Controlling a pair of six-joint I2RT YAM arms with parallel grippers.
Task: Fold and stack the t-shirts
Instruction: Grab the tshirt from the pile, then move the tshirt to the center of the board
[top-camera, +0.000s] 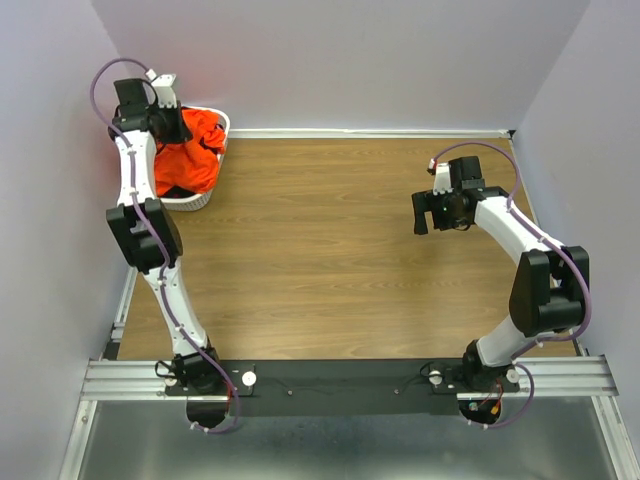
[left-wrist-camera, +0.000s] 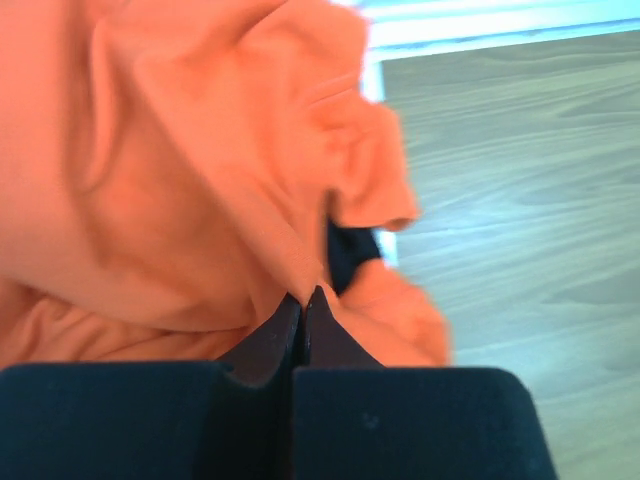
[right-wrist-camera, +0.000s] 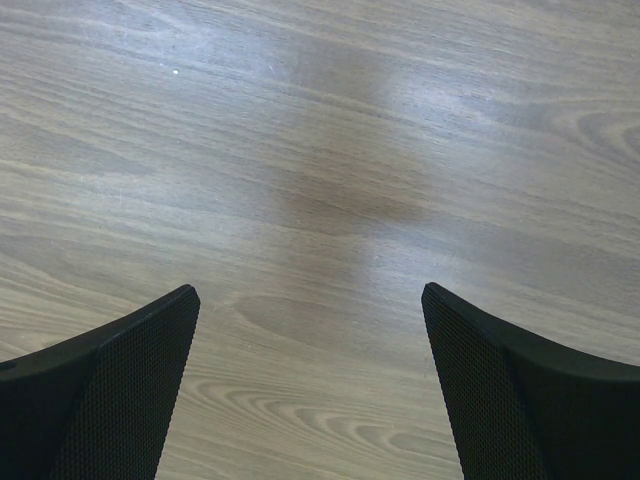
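Left gripper (left-wrist-camera: 303, 296) pinches the orange t-shirt (left-wrist-camera: 180, 170) at 10 o'clock, likely to lift it. Right gripper (right-wrist-camera: 308, 292) idles wide open at 3 o'clock.

**Far left corner:** A white plastic laundry basket (top-camera: 222, 140) is sitting at the far left corner of a wood-grain table (top-camera: 330, 250), close against the left wall (top-camera: 50, 150). Pale lavender walls are closing in the table on three sides, and a white strip (top-camera: 370, 132) is running along the foot of the back wall (top-camera: 350, 60). Silver aluminium rails (top-camera: 120, 378) are spanning the near edge, with a grey metal sheet (top-camera: 330, 455) lying below them. Up close, the tabletop's light brown grain is showing a soft, dim shadow (right-wrist-camera: 340, 190).
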